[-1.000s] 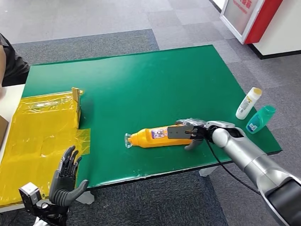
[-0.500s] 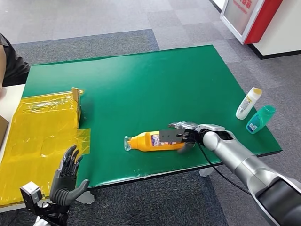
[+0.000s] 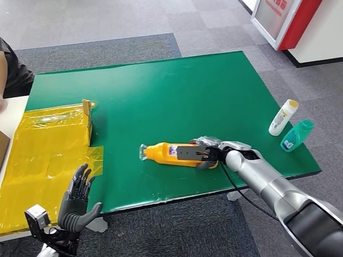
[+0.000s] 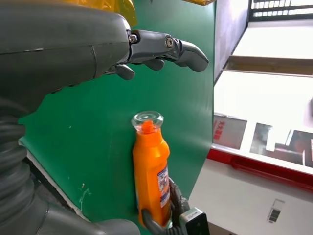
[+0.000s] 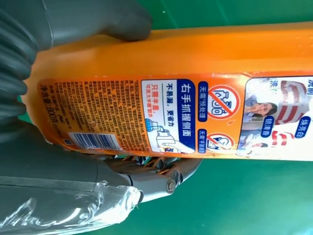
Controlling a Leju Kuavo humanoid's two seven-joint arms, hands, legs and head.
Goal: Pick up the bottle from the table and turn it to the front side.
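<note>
An orange bottle with a clear cap lies on its side on the green table, cap pointing left. My right hand grips its base end, thumb on one side and fingers on the other. The right wrist view shows the bottle close up with its back label and barcode facing the camera, and the thumb pressed against it. In the left wrist view the bottle appears across the table. My left hand hovers off the table's near left edge, open and holding nothing.
A yellow plastic-wrapped sheet with a small upright box covers the left of the table. A white bottle and a teal bottle stand at the right edge. A person's dark sleeve shows at far left.
My right hand has pushed the orange bottle leftward along the table, and its cap end has swung slightly away from me. The left hand has barely moved.
</note>
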